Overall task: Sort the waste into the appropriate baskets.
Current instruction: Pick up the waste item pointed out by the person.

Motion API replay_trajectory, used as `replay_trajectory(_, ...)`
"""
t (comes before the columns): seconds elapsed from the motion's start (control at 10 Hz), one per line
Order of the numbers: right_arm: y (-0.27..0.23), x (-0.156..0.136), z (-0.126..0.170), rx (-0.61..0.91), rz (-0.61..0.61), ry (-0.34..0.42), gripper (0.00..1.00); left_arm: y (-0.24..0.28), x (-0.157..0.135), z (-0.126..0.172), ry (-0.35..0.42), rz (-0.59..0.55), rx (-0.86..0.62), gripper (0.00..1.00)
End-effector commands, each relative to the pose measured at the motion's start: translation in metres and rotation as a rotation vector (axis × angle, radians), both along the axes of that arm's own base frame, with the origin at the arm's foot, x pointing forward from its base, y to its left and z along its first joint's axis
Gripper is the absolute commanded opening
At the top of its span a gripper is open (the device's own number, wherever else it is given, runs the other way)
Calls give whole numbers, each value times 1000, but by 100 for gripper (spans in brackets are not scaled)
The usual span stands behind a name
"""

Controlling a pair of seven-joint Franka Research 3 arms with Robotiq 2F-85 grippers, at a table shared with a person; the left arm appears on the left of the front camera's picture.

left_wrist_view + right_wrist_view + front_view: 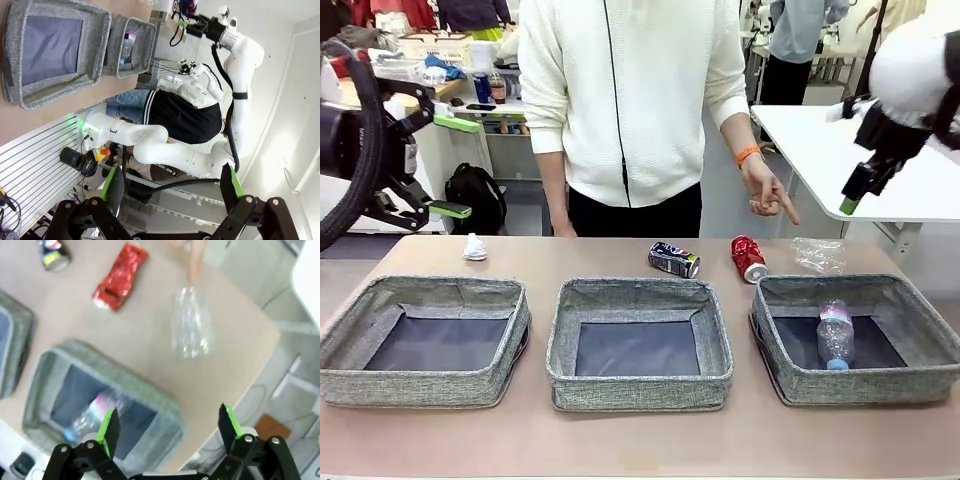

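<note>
Both tools hung high off the worktop point(640, 445), and both stood wide open with nothing between the green pads: the left tool point(170, 172) up at the left side, the right tool point(168, 412) up over the right end, looking down on the right basket. Nearest on the worktop sat three grey baskets in a row. The left basket point(420, 388) showed its dark bottom, and so did the middle basket point(640, 392). In the right basket point(865, 385) lay the clear plastic bottle point(835, 337), blue cap toward the near wall. Behind the baskets, the rest of the waste lay out on the bare worktop: the white tissue wad point(474, 248) beyond the left basket, the dark can point(674, 260) on its side just past the middle basket, the crumpled red can point(749, 258) by the right basket's far left corner, and the clear plastic bag point(818, 256) just beside it, behind that basket's far wall. Farthest off, the person's hand point(767, 190) hung over the far edge, one finger stretched down near the bag
</note>
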State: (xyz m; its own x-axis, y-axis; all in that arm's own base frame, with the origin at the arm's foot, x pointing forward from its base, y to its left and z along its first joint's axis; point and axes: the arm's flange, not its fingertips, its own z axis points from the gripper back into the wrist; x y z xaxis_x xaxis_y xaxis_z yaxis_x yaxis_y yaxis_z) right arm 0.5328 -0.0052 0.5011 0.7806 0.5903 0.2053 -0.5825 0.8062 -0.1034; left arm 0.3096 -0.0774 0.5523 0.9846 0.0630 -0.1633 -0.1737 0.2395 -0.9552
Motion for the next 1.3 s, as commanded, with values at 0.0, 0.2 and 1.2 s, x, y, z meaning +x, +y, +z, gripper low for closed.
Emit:
replay_trajectory(0.0, 7, 25, -22, 135, 38, -57, 100, -2, 0, 3, 8, 7, -20, 100)
replay_trajectory(0.2, 6, 15, -12, 26, 8, -24, 100, -2, 0, 3, 8, 7, -20, 100)
replay_trajectory(1.2, -8, 101, -108, 62, 43, 79, 100, -2, 0, 3, 8, 7, -20, 100)
